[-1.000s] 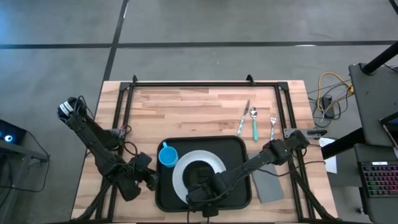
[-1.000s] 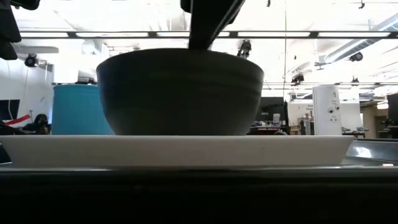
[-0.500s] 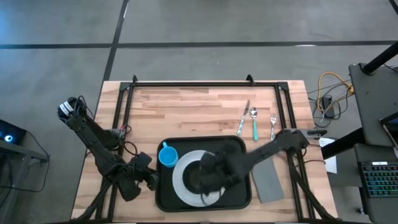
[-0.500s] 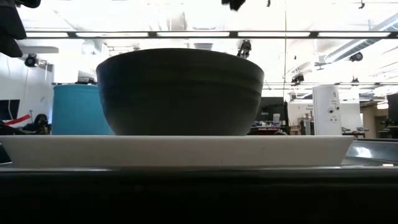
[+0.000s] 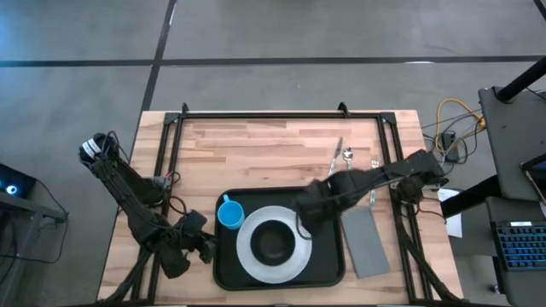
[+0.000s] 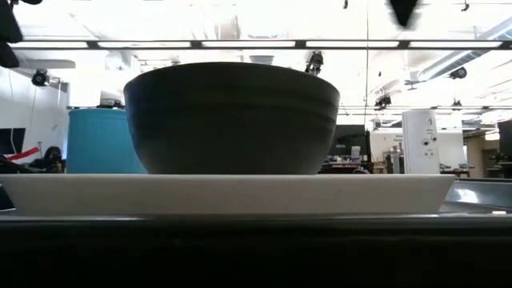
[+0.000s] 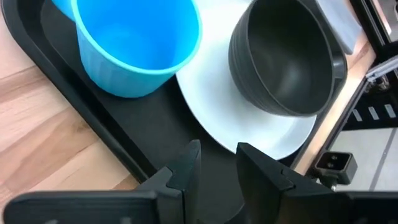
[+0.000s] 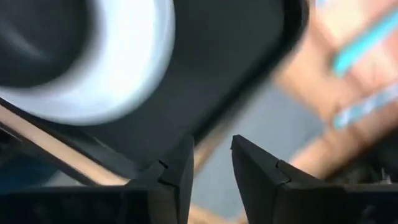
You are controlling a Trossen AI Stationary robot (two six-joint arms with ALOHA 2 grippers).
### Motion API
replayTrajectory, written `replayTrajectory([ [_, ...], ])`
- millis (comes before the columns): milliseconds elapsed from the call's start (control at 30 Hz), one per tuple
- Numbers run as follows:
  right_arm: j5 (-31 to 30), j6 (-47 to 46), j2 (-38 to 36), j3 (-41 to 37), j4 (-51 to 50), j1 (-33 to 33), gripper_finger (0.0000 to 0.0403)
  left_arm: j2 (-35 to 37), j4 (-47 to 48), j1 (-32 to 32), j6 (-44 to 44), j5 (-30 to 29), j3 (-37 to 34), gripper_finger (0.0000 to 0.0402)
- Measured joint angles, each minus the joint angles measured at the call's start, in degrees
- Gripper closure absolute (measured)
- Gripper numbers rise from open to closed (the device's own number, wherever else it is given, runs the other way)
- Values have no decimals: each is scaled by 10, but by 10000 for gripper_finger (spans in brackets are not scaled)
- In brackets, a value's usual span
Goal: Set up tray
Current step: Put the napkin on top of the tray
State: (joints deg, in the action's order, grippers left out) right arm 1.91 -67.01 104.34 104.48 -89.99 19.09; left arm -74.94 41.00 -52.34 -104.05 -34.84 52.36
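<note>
Tray of black plastic lies at the near edge of the wooden table, about in the middle between both arms. On it sits a white plate, and a dark bowl stands on the middle of this plate. A blue cup stands upright in the tray's far left corner, just beside the plate's rim. In the low view the bowl fills the middle of the picture, resting on the plate.

The right gripper hangs over the right part of the tray, near the plate's far right edge. Its two fingers have a narrow gap between them and hold nothing. The left gripper waits at the tray's left rim, low, with its fingers slightly apart and empty; its wrist view shows the cup, the plate and the bowl.

To the right of the tray a grey napkin lies flat on the table. Farther back lie a knife, a spoon and a fork, partly hidden by the right arm.
</note>
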Motion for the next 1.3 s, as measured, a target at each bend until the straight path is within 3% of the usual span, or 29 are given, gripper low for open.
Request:
replayTrajectory([
  [233,77,-108,-21,-177,16,86,269,0,-1,-8,0,0,0,317],
  [433,129,-213,-21,-267,160,164,252,0,-1,-7,0,0,-2,317],
  [567,120,-310,-21,-306,255,209,244,0,-1,-7,0,0,-5,317],
  [767,68,-421,-19,-342,285,247,224,0,-1,-7,0,0,-7,317],
  [1033,39,-440,-18,-383,300,241,198,0,-1,-7,0,0,-7,317],
  [1300,39,-438,-18,-440,382,225,197,0,-1,-7,-2,0,-7,317],
])
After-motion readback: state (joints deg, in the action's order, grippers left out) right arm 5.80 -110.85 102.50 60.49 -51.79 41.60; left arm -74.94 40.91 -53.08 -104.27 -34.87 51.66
